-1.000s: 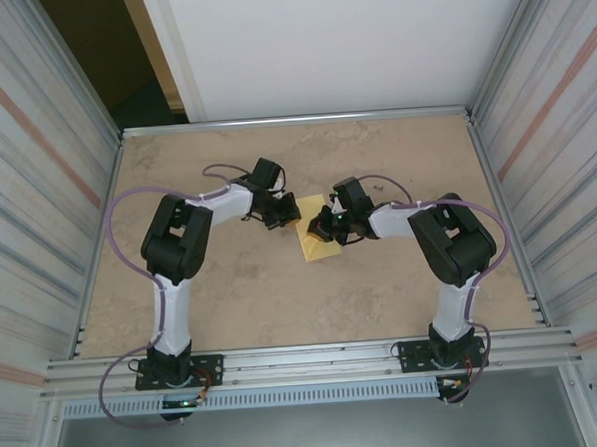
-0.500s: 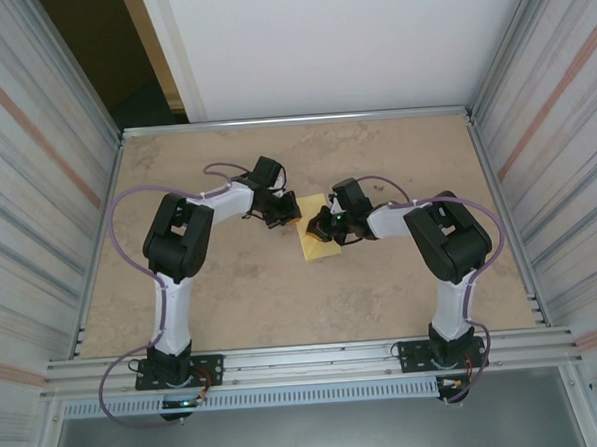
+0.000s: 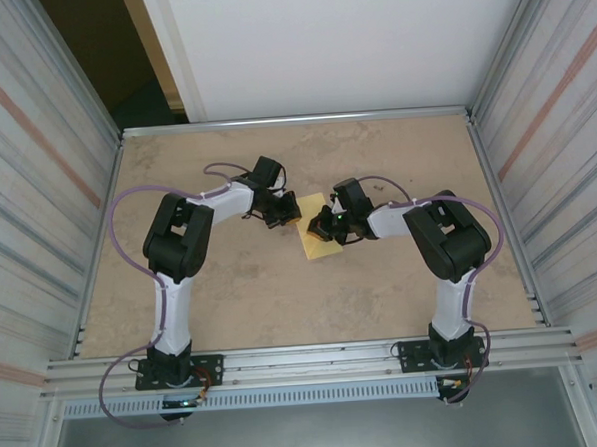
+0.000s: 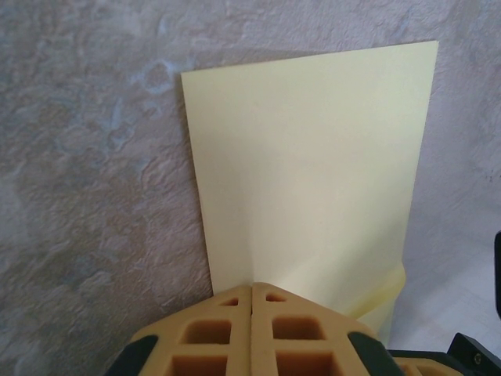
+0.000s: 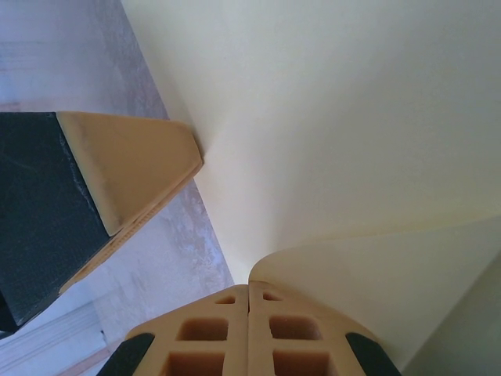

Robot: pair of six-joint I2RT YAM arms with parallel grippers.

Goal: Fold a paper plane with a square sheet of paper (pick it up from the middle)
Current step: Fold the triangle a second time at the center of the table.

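step: early fold; sheet of paper (image 3: 319, 246) lies as a rectangle mid-bench (image 3: 263, 305) | left jaws: clenched at its left edge | right jaws: clenched, apparently nipping its lifted edge | next: carry that edge over squarely, crease without dragging

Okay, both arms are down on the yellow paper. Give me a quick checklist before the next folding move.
1. Right gripper holds the paper: ok, a lifted edge curls into its shut fingers.
2. Left gripper holds the paper: cannot tell. It is shut at the paper's edge, but no sheet shows between its fingers.
3. Grippers apart: ok, they are close, but the right wrist view shows a gap.
4. Rest of the paper flat on the table: ok.
5. Paper untorn: ok, no tear seen.
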